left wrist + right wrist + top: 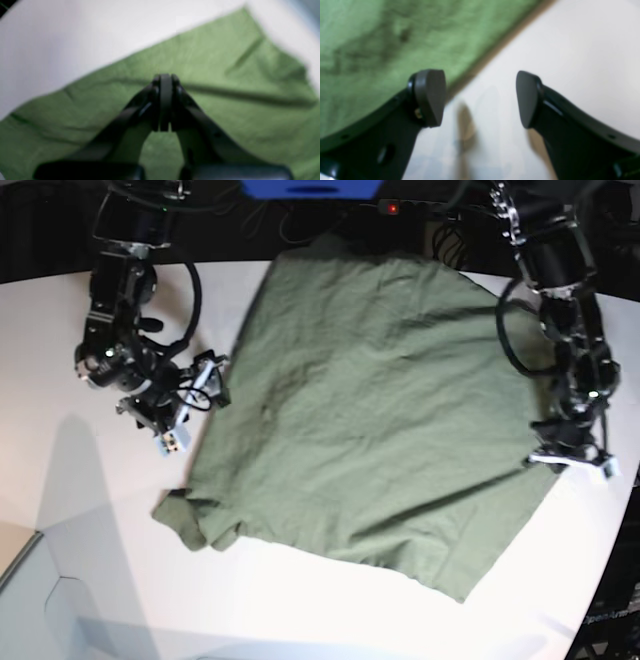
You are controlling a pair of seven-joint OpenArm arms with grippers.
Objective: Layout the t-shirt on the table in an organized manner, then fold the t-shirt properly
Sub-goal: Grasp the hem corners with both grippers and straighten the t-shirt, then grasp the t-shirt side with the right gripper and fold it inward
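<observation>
The olive-green t-shirt lies spread and wrinkled across the middle of the white table, one sleeve bunched at its lower left. My right gripper stands open at the shirt's left edge. In the right wrist view one finger hangs over the cloth and the other over bare table, nothing between them. My left gripper is shut at the shirt's right edge. In the left wrist view its closed tips sit just above a crease in the fabric; no cloth shows between them.
Black cables and dark equipment line the table's back edge, with a blue object at top centre. The tabletop ends in an edge at the lower left and curves away at the right.
</observation>
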